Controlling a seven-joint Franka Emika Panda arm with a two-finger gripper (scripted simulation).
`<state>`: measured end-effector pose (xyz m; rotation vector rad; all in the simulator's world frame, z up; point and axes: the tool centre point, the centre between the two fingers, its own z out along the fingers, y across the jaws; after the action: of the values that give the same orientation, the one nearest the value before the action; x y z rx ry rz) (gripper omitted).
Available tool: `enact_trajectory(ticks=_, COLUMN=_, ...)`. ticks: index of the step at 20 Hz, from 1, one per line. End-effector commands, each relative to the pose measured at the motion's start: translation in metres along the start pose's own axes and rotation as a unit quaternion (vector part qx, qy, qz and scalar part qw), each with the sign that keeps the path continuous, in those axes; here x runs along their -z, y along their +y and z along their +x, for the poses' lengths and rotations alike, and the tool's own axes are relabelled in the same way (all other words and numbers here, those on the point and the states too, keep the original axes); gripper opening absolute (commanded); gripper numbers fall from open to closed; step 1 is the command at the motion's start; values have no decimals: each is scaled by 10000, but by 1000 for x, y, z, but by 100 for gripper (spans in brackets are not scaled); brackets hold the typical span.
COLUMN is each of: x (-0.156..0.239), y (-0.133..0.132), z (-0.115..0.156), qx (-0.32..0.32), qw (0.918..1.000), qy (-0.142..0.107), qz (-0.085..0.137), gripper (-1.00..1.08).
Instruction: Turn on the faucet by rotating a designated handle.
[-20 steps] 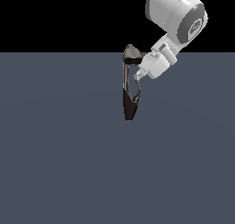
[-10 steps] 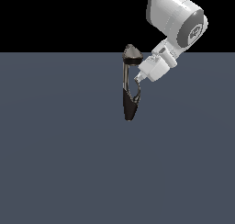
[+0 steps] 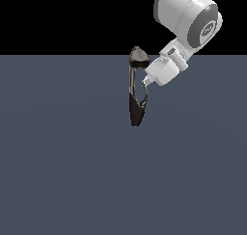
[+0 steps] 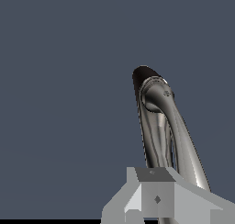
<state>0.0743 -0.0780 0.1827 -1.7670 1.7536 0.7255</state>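
My white pincer presses against the slim grey-and-black faucet's thin curved grey metal handle, jaw state unclear, turning seemingly barely begun.

Faucet: slim upright fixture on the flat grey-blue surface, upper middle of the exterior view. Dark base tapers to a narrow foot, thin grey metal stem rises from it, grey cone-shaped head with a black band sits on top. Handle: short thin curved grey lever, sticks out of the base toward the exterior view's right, just beside the stem. In the wrist view the faucet shows as a shiny curved metal tube with a dark end.
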Motion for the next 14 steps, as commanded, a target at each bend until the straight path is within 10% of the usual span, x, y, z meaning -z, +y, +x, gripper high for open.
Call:
enact_trajectory(ticks=1, x=0, y=7, z=-3, qx=0, qw=10000, qy=-7, qz=-8, gripper=-100)
enact_trajectory(ticks=14, x=2, y=34, z=1, qx=-15, qw=10000, qy=17, qz=33, gripper=-100)
